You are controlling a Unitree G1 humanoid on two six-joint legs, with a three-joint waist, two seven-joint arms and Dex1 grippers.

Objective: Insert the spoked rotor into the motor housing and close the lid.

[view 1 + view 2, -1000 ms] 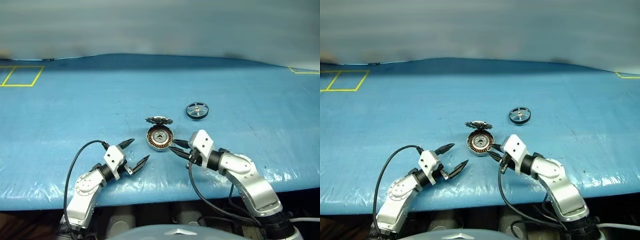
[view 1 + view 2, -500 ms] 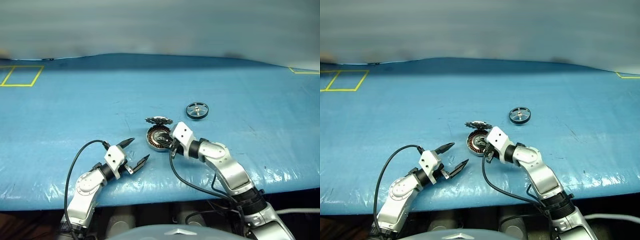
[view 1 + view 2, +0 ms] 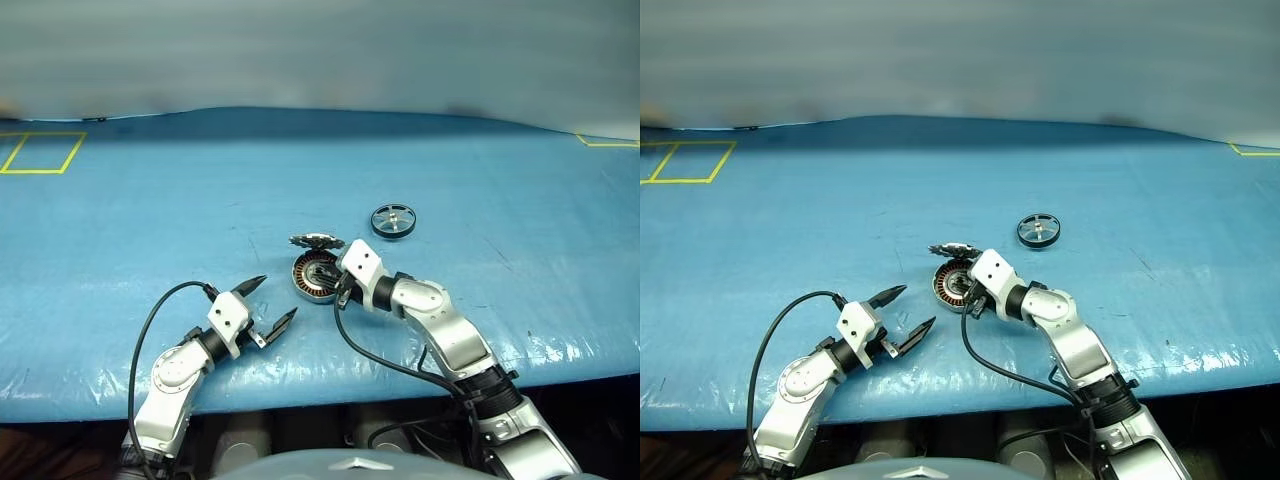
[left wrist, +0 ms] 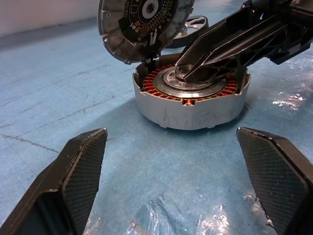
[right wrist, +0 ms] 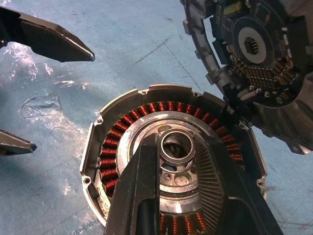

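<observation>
So here's how it sits right now: the motor housing point(image 3: 315, 277) is flat on the blue table point(image 3: 150, 200), a bit in from the near edge, with the copper windings and centre hub fully exposed. The lid point(image 3: 318, 241) is flipped up on its hinge at the far side of the housing and stands tilted back. That makes sense, since nothing can drop in while it's down.

The spoked rotor point(image 3: 394, 221) isn't in anyone's grip. It lies flat on the table, well apart from the housing, further back and off to the robot's right, so I'd say the insert step hasn't started.

The right gripper point(image 4: 188, 72) is reaching in over the housing from the right with its tip right at the raised collar in the middle of the hub. I honestly can't tell if it's pinching that collar, just touching it, or hovering a hair above (the left wrist view and its own wrist view both leave that open). My guess is it's steadying or checking the housing, or nudging it into place, before going for the rotor.

The left gripper point(image 3: 280, 297) is parked near the table's front edge, pointed at the housing with its jaws spread wide and nothing in them. It looks like it's waiting to brace the case.

One worry: that upright lid is close to the right arm, and a bump could knock it shut early.
</observation>
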